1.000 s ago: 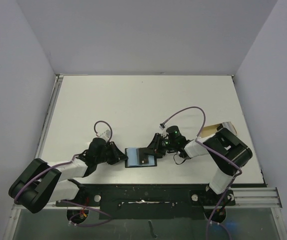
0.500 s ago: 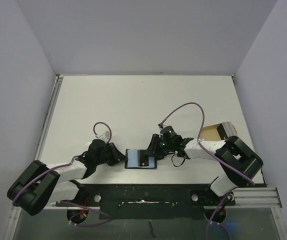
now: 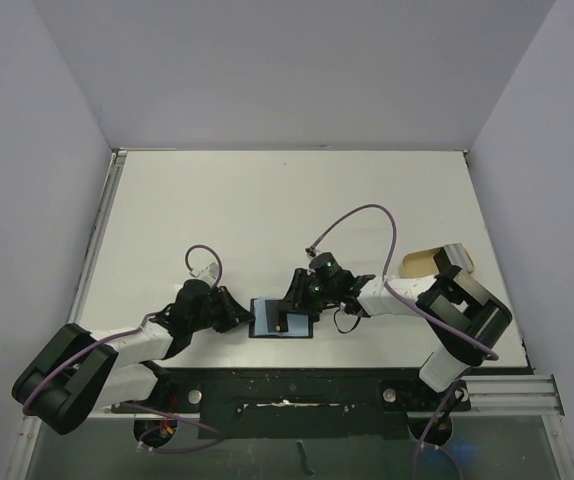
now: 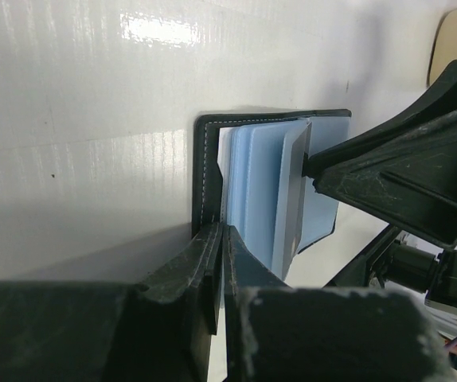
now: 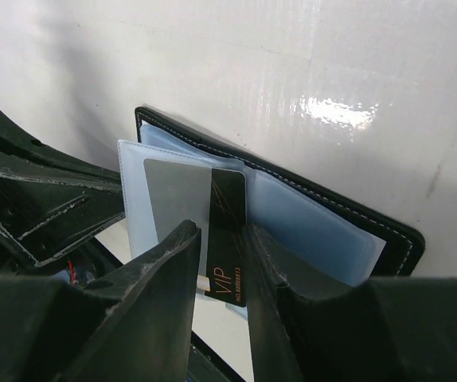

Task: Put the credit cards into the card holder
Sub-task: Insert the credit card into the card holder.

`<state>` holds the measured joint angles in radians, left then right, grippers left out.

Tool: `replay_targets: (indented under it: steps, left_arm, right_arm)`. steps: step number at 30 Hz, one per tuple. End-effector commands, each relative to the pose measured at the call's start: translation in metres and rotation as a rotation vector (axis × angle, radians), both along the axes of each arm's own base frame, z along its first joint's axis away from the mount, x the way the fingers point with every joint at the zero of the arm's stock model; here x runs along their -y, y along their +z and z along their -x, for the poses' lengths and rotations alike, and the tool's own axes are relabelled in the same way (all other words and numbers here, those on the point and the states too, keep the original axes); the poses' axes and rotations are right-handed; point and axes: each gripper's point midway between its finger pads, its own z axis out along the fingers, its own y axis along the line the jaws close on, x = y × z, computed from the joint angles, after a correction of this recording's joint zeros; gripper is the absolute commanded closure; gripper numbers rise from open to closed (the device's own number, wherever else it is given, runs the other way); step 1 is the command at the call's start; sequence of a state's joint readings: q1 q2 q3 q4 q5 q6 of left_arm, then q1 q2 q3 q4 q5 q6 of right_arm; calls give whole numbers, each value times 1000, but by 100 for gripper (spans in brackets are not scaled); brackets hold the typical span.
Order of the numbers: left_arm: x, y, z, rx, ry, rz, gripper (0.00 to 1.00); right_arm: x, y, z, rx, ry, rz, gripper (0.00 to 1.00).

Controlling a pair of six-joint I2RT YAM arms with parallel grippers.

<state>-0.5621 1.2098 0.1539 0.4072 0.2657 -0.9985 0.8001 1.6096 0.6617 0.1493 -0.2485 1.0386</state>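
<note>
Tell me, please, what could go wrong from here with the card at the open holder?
1. The card, between the fingers of the right pincer, stands tilted and looks not fully seated in the pale blue sleeves of the card holder; without support it might tip out.
2. The left pincer clamps only the holder's thin black edge; a hard push could shift the holder or pull it free.

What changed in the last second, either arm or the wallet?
The right hand moved left, further over the open card holder, and its arm's elbow swung in. Its fingers now stand apart over a black card sitting partway in the blue pockets. The left hand stayed clamped on the holder's edge. The holder and the tan tray did not move.
</note>
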Motion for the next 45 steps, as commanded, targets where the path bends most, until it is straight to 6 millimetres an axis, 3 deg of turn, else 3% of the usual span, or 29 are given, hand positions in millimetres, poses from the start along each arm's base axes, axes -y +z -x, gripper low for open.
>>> replay_targets:
  steps: [1, 7, 21, 27, 33, 45]
  left_arm:
    - [-4, -1, 1, 7, 19, -16, 96]
    - [-8, 2, -2, 14, 44, -27, 96]
    - [-6, 3, -6, 23, 46, -24, 96]
    - [-6, 11, -9, 46, 53, -26, 95]
    - [-7, 12, -9, 54, 49, -31, 95]
    - [-5, 7, -7, 33, 53, -11, 95]
  right_arm:
    - [-23, 19, -12, 44, 5, -82, 71]
    - [-38, 27, -13, 49, 29, -137, 73]
    - [-48, 37, -8, 27, 40, -229, 73]
    - [-26, 30, -15, 66, 15, -60, 71]
    - [-8, 18, -7, 53, -17, 20, 67]
    - [-42, 20, 3, 56, 70, -13, 69]
